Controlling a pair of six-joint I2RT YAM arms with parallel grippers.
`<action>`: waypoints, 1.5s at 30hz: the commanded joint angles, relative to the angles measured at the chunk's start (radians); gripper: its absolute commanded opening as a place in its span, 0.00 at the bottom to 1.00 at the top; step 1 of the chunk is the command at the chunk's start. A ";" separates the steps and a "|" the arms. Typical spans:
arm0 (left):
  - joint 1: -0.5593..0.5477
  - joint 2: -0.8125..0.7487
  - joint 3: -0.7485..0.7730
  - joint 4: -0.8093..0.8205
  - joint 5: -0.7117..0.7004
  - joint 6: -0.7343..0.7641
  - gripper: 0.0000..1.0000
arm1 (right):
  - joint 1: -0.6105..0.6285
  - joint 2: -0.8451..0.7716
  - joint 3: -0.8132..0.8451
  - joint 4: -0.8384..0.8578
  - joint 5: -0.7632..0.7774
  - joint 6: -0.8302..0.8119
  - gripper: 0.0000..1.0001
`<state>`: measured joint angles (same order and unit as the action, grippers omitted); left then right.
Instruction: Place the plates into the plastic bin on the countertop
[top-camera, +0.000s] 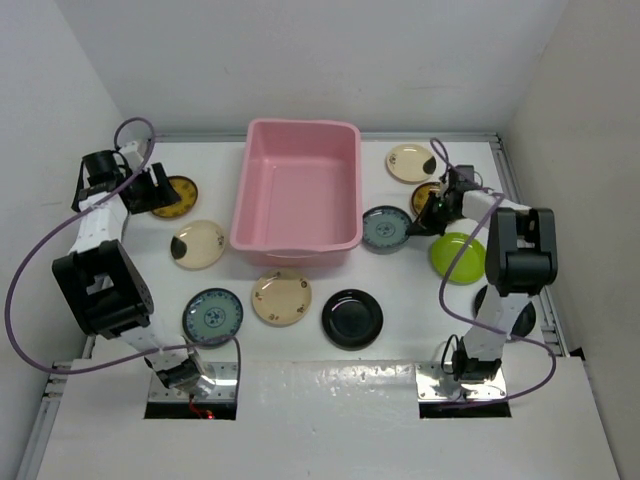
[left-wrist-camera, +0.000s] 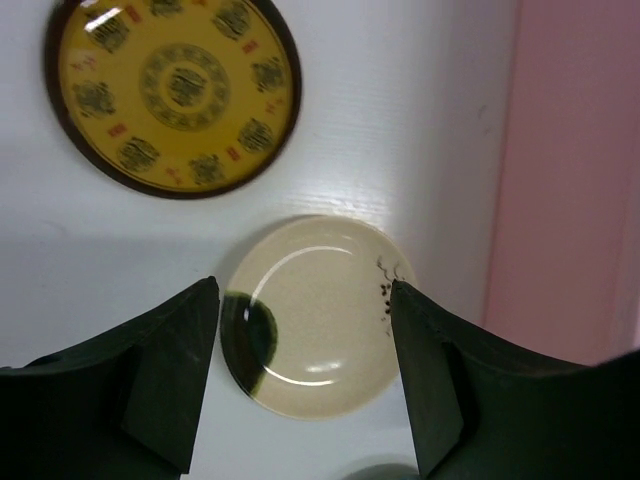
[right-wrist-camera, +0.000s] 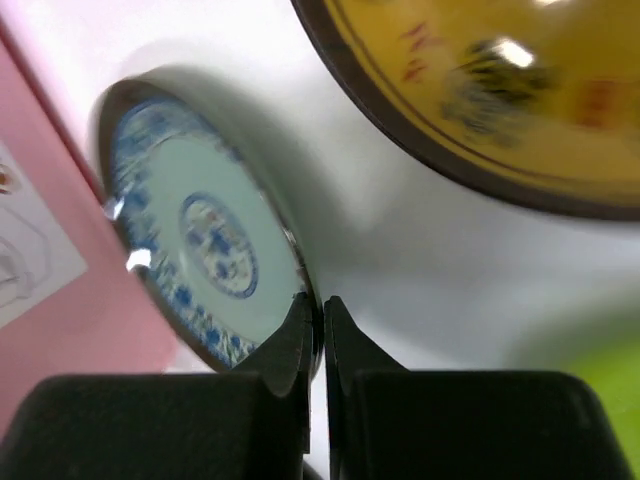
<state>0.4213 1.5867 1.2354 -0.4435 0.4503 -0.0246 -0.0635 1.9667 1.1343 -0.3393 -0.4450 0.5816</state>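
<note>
The pink plastic bin (top-camera: 298, 185) stands at the middle back of the white countertop (top-camera: 330, 385). My right gripper (top-camera: 420, 220) is shut on the right rim of a teal-blue plate (top-camera: 384, 229) beside the bin's right wall. In the right wrist view the fingers (right-wrist-camera: 300, 335) pinch that plate's (right-wrist-camera: 200, 255) edge. My left gripper (top-camera: 158, 190) is open and empty above the mustard-yellow plate (top-camera: 180, 196). In the left wrist view its jaws (left-wrist-camera: 305, 285) frame a cream plate with a dark patch (left-wrist-camera: 315, 320), well below them.
Other plates lie around: teal (top-camera: 212, 316), cream patterned (top-camera: 281, 298), glossy black (top-camera: 352, 318), lime green (top-camera: 458, 257), cream (top-camera: 411, 162), and mustard (right-wrist-camera: 500, 90) by the right gripper. A dark plate (top-camera: 520, 312) lies under the right arm. White walls close three sides.
</note>
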 joint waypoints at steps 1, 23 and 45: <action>0.051 0.059 0.088 0.023 -0.013 -0.046 0.71 | -0.018 -0.202 0.062 -0.026 0.234 0.024 0.00; 0.163 0.621 0.430 0.104 -0.039 -0.261 0.68 | 0.490 0.286 0.917 -0.122 0.212 0.136 0.00; 0.134 0.765 0.417 0.132 0.036 -0.282 0.12 | 0.541 0.296 0.865 -0.076 0.261 0.040 0.75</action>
<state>0.5747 2.2765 1.6550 -0.2359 0.4866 -0.3134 0.4740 2.3760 2.0087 -0.4286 -0.2073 0.6559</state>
